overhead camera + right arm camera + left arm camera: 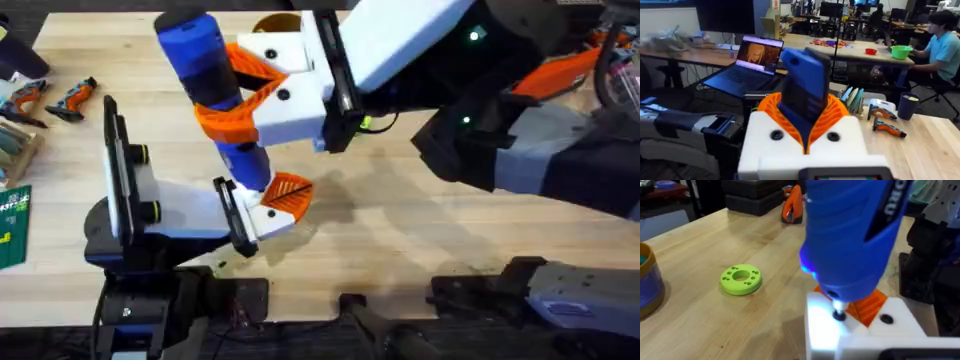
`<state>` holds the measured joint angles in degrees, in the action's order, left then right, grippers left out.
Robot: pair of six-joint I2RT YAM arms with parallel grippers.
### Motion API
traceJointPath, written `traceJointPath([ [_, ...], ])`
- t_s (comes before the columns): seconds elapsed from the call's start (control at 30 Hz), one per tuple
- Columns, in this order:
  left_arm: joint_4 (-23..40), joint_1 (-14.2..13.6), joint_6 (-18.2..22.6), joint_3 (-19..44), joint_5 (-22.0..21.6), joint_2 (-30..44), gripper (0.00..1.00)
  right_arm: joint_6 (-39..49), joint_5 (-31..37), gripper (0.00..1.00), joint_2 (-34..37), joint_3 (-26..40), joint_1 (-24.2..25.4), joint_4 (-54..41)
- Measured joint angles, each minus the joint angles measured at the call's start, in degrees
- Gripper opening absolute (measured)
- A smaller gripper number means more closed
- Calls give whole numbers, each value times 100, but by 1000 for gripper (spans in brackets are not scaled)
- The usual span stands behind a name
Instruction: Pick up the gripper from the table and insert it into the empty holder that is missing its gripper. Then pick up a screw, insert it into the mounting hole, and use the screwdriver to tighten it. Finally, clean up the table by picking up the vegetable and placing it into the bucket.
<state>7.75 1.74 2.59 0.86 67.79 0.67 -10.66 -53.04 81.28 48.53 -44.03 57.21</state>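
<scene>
Clamped between the right gripper's (248,95) orange ribbed pads (262,90), the blue powered screwdriver (205,70) stands nearly upright over the middle of the wooden table (420,230). Its lower end meets the left arm's white holder (262,222), where the small orange fingertip gripper (290,192) is already seated. Whether the left gripper (860,345) itself is wide or narrow, I cannot tell.

The step in hand appears to be tightening the screw. To do it well, the right arm should probably keep the driver in line with the screw, press down lightly, and avoid drifting sideways so the bit does not slip out. The left arm should hold the mount steady.

The left wrist view gives the close detail: the metal bit (839,311) rests on a dark screw head (840,316) in the white mount, beside a second dark hole (885,319), with a blue glow at the driver's nose. It also shows a round green disc (741,279) lying flat on the wood and the blue bucket (649,282) with its tan rim farther off. The right wrist view shows the driver's top rising between the orange pads, with an orange-handled tool (889,127) on the table beyond.
</scene>
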Motion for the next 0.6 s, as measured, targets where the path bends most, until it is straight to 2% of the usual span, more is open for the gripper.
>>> traceJointPath([
  [0.23, 0, 0, 2, 0, -2, 0, 5, -94, 0, 27, 0, 3, 8, 682],
  [0.33, 0, 2, 2, 0, -2, 0, 5, -194, -103, 27, 0, 97, 82, 685],
  [0.5, 0, 1, 1, 0, -2, 0, 5, -304, -402, 27, -1, 572, 290, 204],
  [0.6, 0, 1, 2, 0, -2, 0, 5, -278, -580, 27, -18, 936, 474, -749],
])
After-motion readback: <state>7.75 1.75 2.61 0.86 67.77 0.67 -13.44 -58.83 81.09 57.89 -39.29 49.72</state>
